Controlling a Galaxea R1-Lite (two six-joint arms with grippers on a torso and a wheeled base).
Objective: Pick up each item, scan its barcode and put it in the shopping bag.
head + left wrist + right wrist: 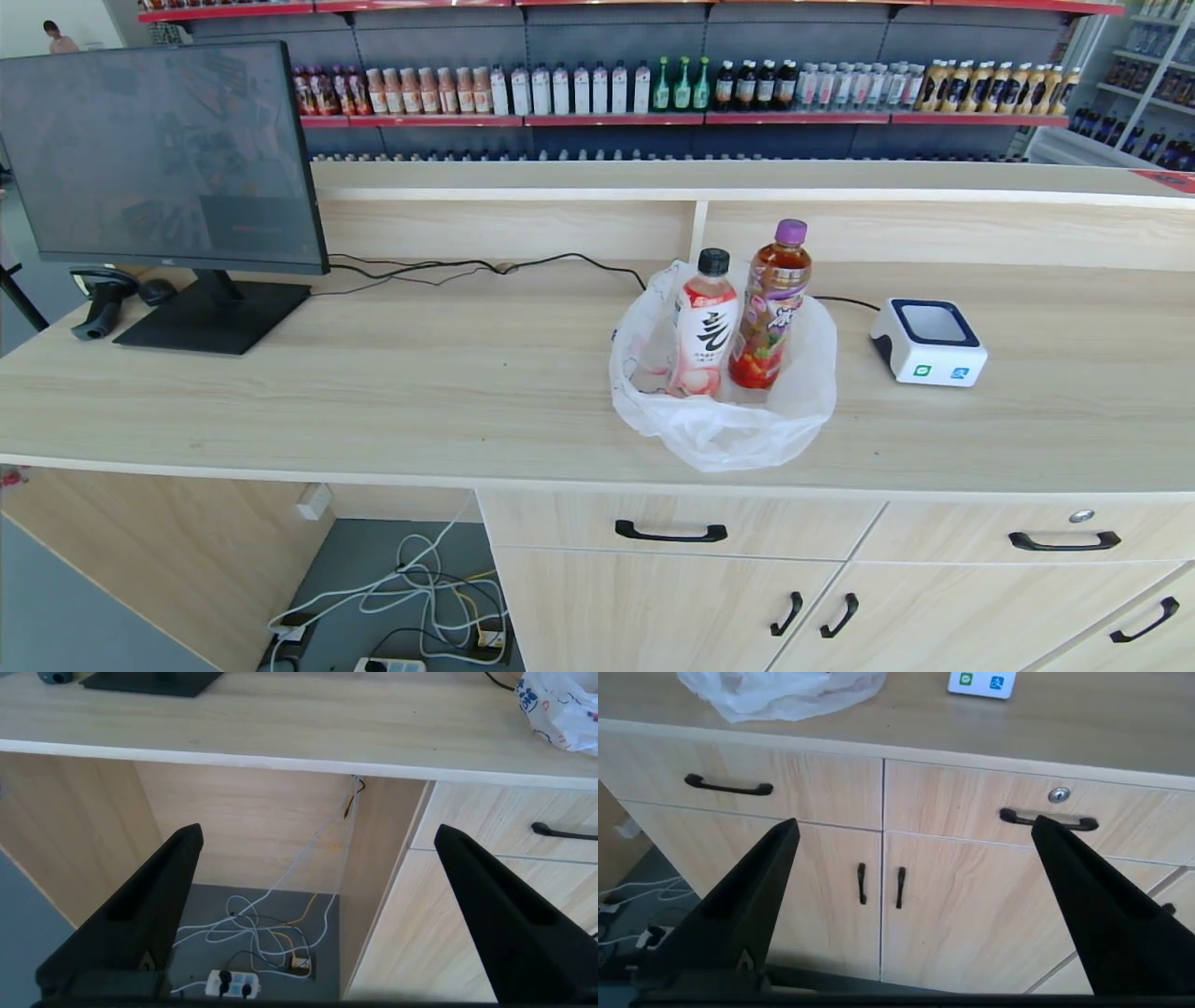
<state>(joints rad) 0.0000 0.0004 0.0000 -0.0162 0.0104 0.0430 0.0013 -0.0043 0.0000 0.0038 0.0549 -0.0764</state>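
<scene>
- The white shopping bag (724,425) lies open in the middle of the tabletop (420,392).
- A pink bottle (702,327) and a purple-capped bottle (770,308) stand upright inside it, side by side.
- The barcode scanner (929,341) sits near the bag, at its 3 o'clock.
- A dark monitor (163,154) stands at the bag's 10 o'clock.

Wide gap between monitor (159,149) and bag (728,439)

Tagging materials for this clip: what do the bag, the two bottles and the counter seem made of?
Bag: thin translucent white plastic film, crumpled and slumped. Black-capped bottle and purple-capped bottle: probably clear plastic with glossy printed sleeves; reddish drink shows through the second. Counter: matte pale wood grain, perhaps laminate; solid wood can't be ruled out.
</scene>
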